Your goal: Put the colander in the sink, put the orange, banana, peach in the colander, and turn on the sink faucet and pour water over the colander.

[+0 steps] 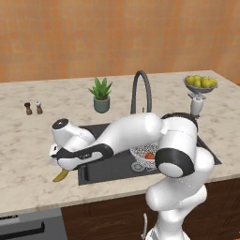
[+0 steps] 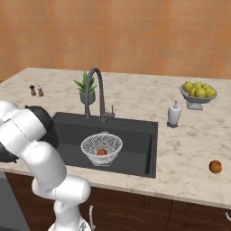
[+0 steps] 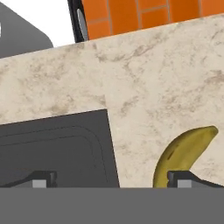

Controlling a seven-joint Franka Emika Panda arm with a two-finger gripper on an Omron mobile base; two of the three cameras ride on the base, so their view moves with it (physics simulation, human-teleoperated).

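Already set in the sink (image 2: 135, 131), the colander (image 2: 102, 148), holding one orange-red fruit. Lying on the counter (image 1: 28, 154) just beside the basin's left edge, near the front edge, the banana (image 3: 186, 153). Hovering low over it with jaws spread wide and empty, the gripper (image 3: 111, 178), apparently lining up a grasp.

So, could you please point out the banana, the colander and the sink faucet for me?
banana (image 3: 186, 151): hand view, middle of its yellow body.
colander (image 2: 94, 144): right base view, mesh wall inside the rim.
sink faucet (image 2: 94, 72): right base view, top of the arched spout.
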